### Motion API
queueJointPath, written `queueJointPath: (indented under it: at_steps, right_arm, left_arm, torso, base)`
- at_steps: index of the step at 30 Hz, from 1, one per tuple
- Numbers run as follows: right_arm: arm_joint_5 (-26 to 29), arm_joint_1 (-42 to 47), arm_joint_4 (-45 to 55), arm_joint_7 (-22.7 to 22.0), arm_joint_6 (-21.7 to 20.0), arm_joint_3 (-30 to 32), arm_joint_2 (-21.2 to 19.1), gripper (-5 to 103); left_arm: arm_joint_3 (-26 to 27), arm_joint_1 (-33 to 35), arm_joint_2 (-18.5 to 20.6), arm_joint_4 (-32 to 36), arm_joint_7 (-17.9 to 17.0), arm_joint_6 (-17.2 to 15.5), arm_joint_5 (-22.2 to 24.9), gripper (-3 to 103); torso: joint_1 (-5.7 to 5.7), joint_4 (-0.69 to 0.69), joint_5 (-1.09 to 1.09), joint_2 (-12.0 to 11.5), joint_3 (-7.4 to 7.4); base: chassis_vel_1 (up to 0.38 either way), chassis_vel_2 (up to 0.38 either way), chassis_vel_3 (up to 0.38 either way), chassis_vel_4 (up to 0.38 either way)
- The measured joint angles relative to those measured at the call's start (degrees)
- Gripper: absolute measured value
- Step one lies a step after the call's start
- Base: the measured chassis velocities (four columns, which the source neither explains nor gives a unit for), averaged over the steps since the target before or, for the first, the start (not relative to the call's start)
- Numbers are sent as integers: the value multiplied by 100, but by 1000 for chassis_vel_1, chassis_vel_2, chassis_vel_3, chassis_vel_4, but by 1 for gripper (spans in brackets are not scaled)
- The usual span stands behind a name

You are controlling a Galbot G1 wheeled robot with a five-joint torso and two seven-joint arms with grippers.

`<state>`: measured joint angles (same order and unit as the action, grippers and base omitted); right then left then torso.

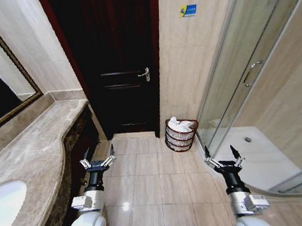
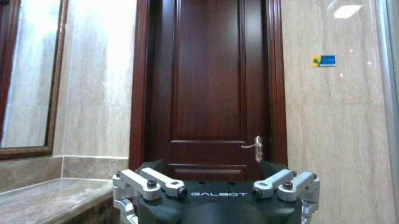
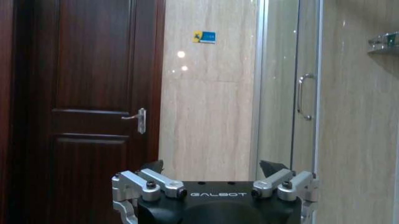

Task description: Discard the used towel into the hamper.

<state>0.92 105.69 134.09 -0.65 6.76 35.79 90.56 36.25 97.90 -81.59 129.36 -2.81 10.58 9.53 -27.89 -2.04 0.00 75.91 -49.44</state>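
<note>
Both grippers — left (image 1: 98, 155), right (image 1: 221, 155) — fingers wide apart, empty; towel (image 1: 181, 125) in hamper (image 1: 181, 137).

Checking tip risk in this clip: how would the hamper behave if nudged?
The hamper is probably light: thin open bars, only white cloth inside. Its narrower base suggests it may tip or slide on the glossy tiles.

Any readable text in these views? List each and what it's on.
"GALBOT": on the left hand body, left wrist view.
"GALBOT": on the right hand body, right wrist view.
Blue and yellow wall sticker beside the door: print too small to read.
</note>
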Motion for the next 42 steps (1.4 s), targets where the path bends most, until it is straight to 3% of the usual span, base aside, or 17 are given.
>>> queueJointPath:
  at_steps: [19, 42]
  right_arm:
    - [40, 0, -8, 162, 77, -2, 12, 100]
    - [41, -9, -47, 178, 86, 47, 25, 100]
  left_arm:
    - [-19, 11, -11, -25, -9, 119, 6, 100]
    - [13, 58, 12, 28, 167, 110, 43, 100]
  torso:
    - [2, 0, 0, -1, 2]
    - [1, 0, 0, -3, 1]
  base:
    - [130, -130, -132, 130]
    - [6, -5, -8, 2]
